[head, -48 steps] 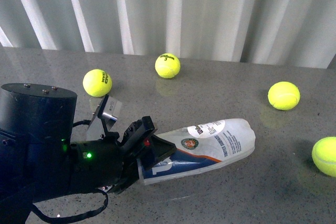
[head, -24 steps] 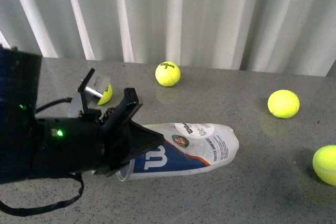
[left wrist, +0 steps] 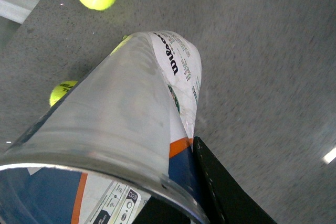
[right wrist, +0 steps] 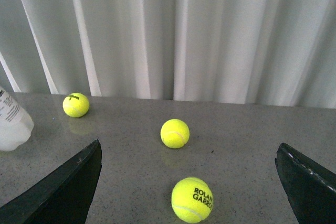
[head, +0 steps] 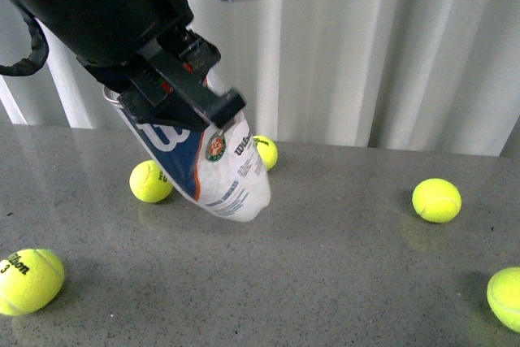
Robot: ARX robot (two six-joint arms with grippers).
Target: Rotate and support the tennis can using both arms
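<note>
Grey, speckled, stone-like tabletop (head: 341, 282) filled the lower part of our front view, and a white pleated curtain (head: 366, 54) hung along its far edge. Yellow-green felt tennis balls (head: 436, 200) lay scattered well apart on the surface. One near ball printed with a "3" (head: 28, 280) sat at the left edge.

We saw the clear plastic tennis can with its navy-and-white label (head: 223, 172) left of centre, steeply tilted. Its rounded closed end was lowest and close to the tabletop, though we could not tell whether it touched. Its silver-rimmed open mouth was uppermost. The black left gripper (head: 187, 95) was clamped across the can's upper part, just below the rim. In the left wrist view one flat black finger (left wrist: 220, 192) pressed against the navy and orange band of the label. Through the smooth, glossy clear wall we made out a blurred ball lying on the table beyond.

The right gripper (right wrist: 188, 153) hung over the tabletop well apart from the can, its two matte black fingers spread wide.
</note>
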